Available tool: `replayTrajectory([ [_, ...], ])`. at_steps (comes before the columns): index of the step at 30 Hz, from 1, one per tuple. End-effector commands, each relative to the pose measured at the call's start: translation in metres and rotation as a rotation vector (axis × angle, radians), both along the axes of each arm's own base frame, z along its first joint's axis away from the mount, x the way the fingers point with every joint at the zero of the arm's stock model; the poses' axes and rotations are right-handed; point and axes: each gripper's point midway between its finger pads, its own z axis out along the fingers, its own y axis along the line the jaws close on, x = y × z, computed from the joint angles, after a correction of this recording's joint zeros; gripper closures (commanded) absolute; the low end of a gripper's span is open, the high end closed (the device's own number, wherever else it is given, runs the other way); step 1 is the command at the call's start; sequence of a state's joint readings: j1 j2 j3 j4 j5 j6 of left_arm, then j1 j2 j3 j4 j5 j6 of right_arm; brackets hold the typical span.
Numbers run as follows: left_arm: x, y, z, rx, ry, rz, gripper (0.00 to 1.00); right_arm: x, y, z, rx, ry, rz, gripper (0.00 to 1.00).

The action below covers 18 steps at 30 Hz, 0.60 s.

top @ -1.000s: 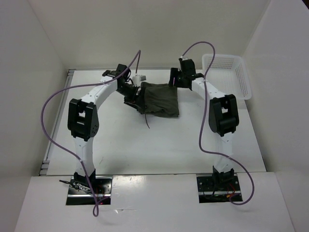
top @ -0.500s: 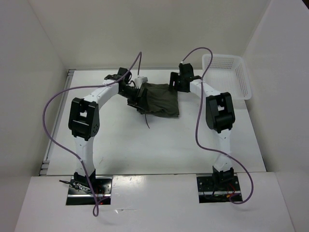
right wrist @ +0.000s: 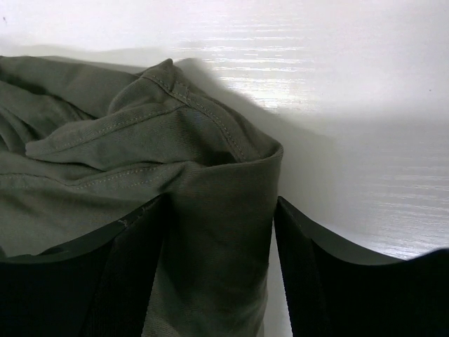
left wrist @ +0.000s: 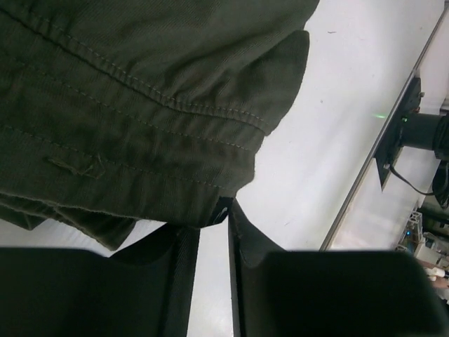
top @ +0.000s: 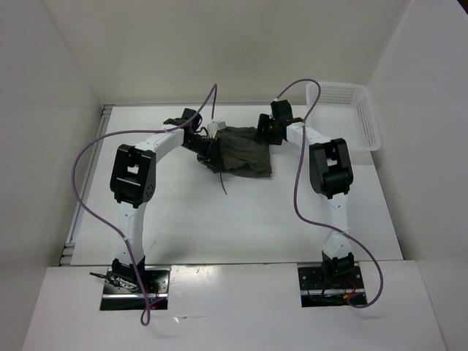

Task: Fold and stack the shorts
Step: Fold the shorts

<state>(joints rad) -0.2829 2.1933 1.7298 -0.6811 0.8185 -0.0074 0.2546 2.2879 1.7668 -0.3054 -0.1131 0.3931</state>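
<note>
Olive cloth sat at both grippers. On the left gripper [left wrist: 226,210] the jaws had come in from wide apart to a thin slit, with a hem corner of the shorts [left wrist: 140,105] right at the tips. Bare bench [left wrist: 330,140] showed through the slit, so I could not tell whether the hem was actually pinched or only touched. On the right gripper [right wrist: 219,203] the jaws were spread wide around a thick bunched fold at the far-right corner. The cloth lay against one finger and a sliver of bench showed at the other, so they straddled the fold without clearly squeezing it. Over the last second both arms had crept in toward the garment, the right elbow tucking closer. The shorts themselves had barely shifted: same lumpy, partly folded heap at the far middle of the bench, between the two wrists, drawstring [top: 221,183] trailing off the near edge. The white basket [top: 344,113] at the far right was well apart from them. My read is that this was a re-grasp at the near-left and far-right corners, left side closing first. The next fold looked to depend on both grips catching, and the left bite seemed shallow enough to slip.
</note>
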Motion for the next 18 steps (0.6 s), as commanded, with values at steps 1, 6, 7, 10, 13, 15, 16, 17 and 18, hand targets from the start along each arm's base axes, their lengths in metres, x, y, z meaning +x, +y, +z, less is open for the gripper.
replayTrajectory([
  [1, 0.001, -0.004, 0.004, -0.052, -0.009, -0.018, 0.72, 0.023, -0.002, 0.018, 0.012, -0.075, -0.042, 0.33],
  [6, 0.005, -0.005, 0.02, -0.125, -0.013, -0.028, 0.35, 0.025, 0.0, 0.021, 0.021, -0.082, -0.036, 0.33],
  [7, 0.005, -0.006, 0.029, -0.136, -0.021, -0.033, 0.28, 0.022, 0.0, 0.018, 0.019, -0.074, -0.021, 0.33],
  [10, 0.005, -0.003, 0.038, -0.119, -0.045, -0.024, 0.2, 0.016, 0.003, 0.016, 0.031, -0.062, -0.006, 0.35],
  [13, 0.013, 0.003, 0.032, -0.056, -0.072, 0.004, 0.18, 0.014, 0.002, 0.018, 0.031, -0.062, -0.006, 0.35],
  [15, 0.016, -0.001, 0.025, -0.047, -0.082, -0.002, 0.18, 0.014, 0.002, 0.018, 0.031, -0.062, -0.006, 0.35],
  [16, 0.016, 0.0, 0.018, -0.033, -0.073, 0.003, 0.18, 0.014, 0.002, 0.018, 0.031, -0.062, -0.006, 0.35],
  [17, 0.022, -0.005, 0.019, -0.029, -0.098, -0.003, 0.18, 0.014, 0.002, 0.018, 0.026, -0.064, 0.001, 0.36],
  [18, 0.025, -0.006, 0.02, -0.034, -0.116, -0.003, 0.18, 0.017, 0.003, 0.021, 0.028, -0.073, 0.001, 0.36],
])
